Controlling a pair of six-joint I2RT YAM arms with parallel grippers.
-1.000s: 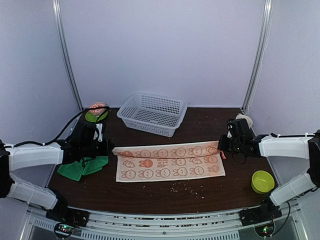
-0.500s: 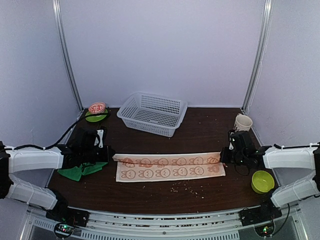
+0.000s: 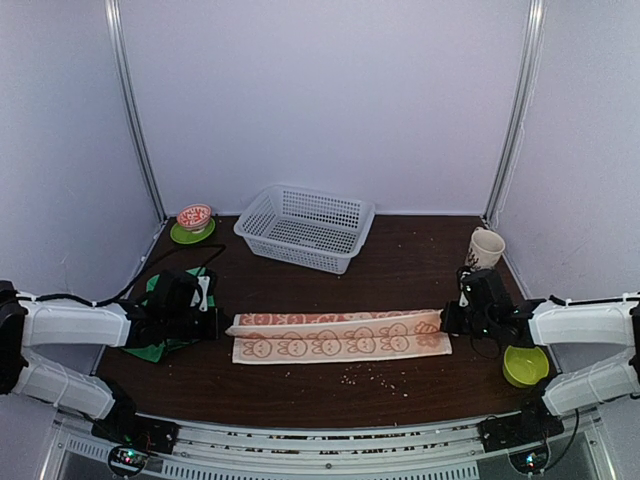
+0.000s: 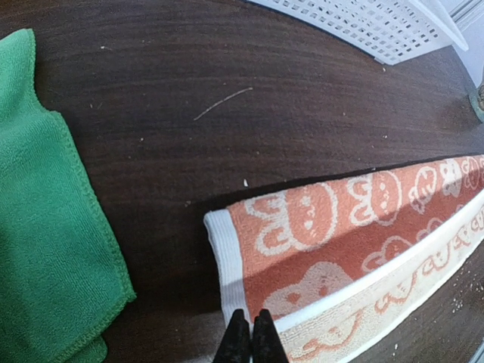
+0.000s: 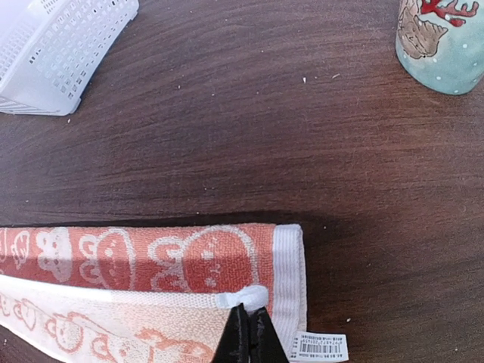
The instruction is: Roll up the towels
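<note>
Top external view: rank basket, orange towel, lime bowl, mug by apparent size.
1. white basket and orange towel: similar area, the towel longer and the basket deeper; not ranked.
2. lime bowl and mug: both far smaller and close to each other; the bowl sits nearer the camera, so unsure.

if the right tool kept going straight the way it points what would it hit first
The orange towel: the right tool is shut on its edge and seems angled down, so it would press into the folded cloth, then the table beneath.
</note>
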